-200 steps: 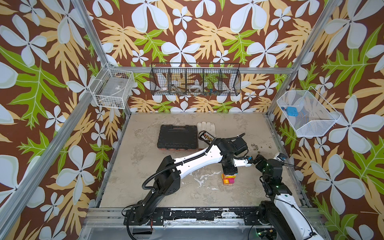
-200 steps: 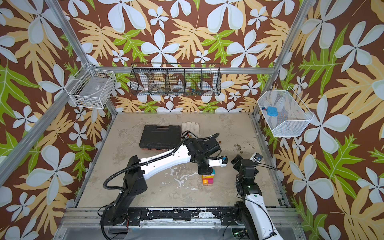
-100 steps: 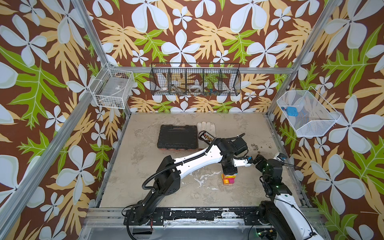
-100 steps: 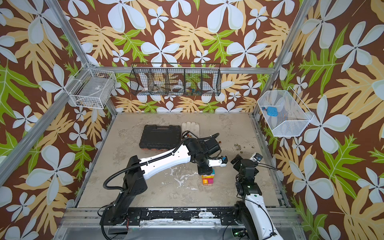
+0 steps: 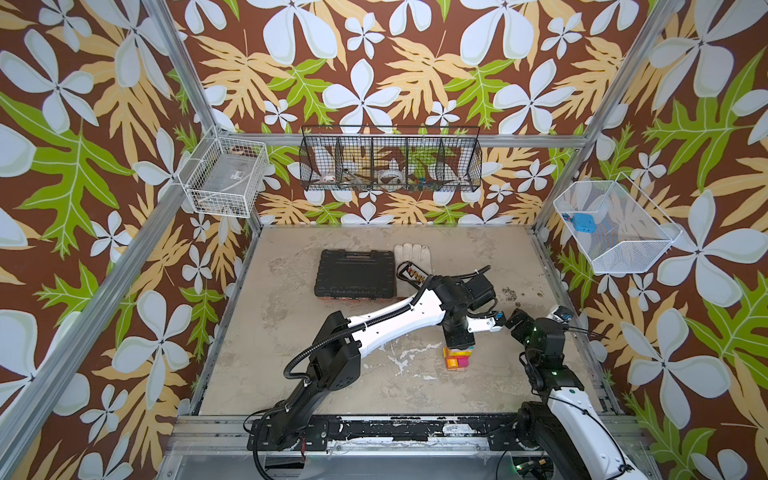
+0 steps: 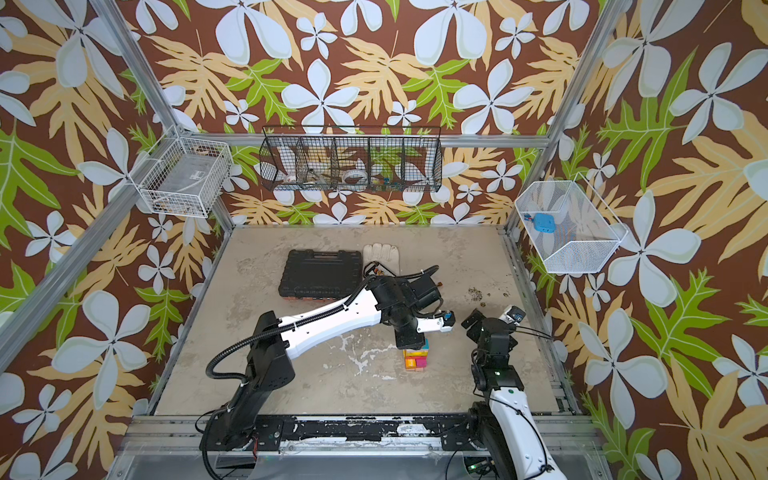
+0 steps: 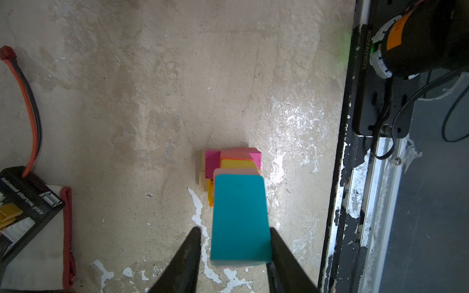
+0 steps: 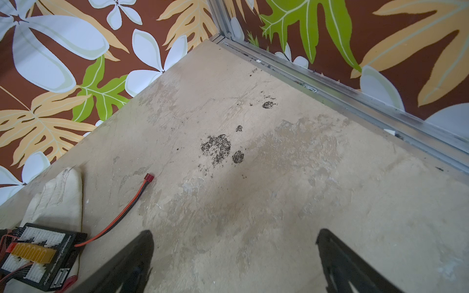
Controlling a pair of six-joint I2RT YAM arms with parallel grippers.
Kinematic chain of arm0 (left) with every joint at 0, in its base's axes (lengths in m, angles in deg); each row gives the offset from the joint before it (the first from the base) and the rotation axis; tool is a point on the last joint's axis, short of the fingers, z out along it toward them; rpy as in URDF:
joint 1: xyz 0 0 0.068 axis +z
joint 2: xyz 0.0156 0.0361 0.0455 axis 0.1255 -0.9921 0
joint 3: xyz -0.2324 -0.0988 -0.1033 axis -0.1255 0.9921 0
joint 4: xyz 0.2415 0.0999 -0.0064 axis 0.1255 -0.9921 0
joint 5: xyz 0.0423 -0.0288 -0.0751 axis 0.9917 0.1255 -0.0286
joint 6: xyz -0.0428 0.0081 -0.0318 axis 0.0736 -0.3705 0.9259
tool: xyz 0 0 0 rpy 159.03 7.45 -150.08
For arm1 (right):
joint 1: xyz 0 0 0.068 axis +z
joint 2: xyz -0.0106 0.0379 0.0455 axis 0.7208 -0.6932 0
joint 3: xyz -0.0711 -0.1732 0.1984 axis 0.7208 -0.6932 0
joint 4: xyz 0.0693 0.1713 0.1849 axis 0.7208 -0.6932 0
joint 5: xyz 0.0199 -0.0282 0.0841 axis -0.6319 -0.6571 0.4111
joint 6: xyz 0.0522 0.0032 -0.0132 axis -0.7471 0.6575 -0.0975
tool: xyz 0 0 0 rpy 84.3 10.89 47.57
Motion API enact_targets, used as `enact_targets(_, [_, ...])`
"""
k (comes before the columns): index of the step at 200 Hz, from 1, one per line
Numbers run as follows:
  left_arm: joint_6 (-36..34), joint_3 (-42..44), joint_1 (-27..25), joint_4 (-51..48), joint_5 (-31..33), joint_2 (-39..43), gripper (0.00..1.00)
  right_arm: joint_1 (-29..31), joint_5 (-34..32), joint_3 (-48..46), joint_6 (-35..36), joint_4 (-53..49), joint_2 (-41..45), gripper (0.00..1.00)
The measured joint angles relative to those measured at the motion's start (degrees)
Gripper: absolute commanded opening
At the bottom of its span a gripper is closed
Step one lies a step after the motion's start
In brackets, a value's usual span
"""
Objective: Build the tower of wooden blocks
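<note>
The painted tower (image 5: pixel 457 359) stands upright. Its smooth, round-cornered teal block (image 7: pixel 239 218) lies lengthwise between the left gripper's (image 7: pixel 234 229) narrowly parted jaws, with a gap on one side. The right gripper (image 8: pixel 234 231) gapes wide, empty.

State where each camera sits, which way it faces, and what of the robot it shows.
Top view: high above the front edge, looking down at the table; shows left arm, right arm, tower.
Top view: alongside, same aim, same tower.
Left wrist: on the left arm, looking straight down; left gripper flanks the tower's teal block.
Right wrist: on the right arm, facing the far right corner; right gripper open, glove.
Shared: both wrist views show the charging board.
</note>
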Motion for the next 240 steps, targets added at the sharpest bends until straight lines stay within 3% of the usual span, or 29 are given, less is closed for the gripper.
enact_targets(10, [0.0,-0.1,0.0,0.0,0.0,-0.1,0.53,0.0,0.0,0.0,0.0,0.0,0.0,1.0])
enact_targets(13, [0.0,-0.2,0.0,0.0,0.0,-0.1,0.59,0.0,0.0,0.0,0.0,0.0,0.0,1.0])
enact_targets(14, [0.0,-0.2,0.0,0.0,0.0,-0.1,0.63,0.0,0.0,0.0,0.0,0.0,0.0,1.0])
enact_targets(16, [0.0,-0.2,0.0,0.0,0.0,-0.1,0.87,0.0,0.0,0.0,0.0,0.0,0.0,1.0])
enact_targets(17, [0.0,-0.2,0.0,-0.1,-0.1,-0.1,0.94,0.0,0.0,0.0,0.0,0.0,0.0,1.0])
enact_targets(21, [-0.2,-0.2,0.0,0.0,-0.2,-0.1,0.99,0.0,0.0,0.0,0.0,0.0,0.0,1.0])
enact_targets(74, [0.0,-2.0,-0.2,-0.5,-3.6,0.8,1.0,0.0,0.0,0.0,0.0,0.0,0.0,1.0])
enact_targets(119, [0.1,1.0,-0.7,2.8,-5.9,10.6,1.0,0.0,0.0,0.0,0.0,0.0,0.0,1.0])
enact_targets(184, [4.0,30.3,1.2,24.2,1.6,38.8,1.0,0.0,0.0,0.0,0.1,0.3,-0.6,1.0])
enact_targets(216, [8.6,44.5,7.8,38.0,6.3,52.6,1.0,0.0,-0.1,0.4,0.1,0.4,-1.0,1.0])
enact_targets(240, [14.1,57.9,16.8,50.2,9.3,62.8,1.0,0.0,-1.2,0.7,-0.1,0.4,-2.1,1.0])
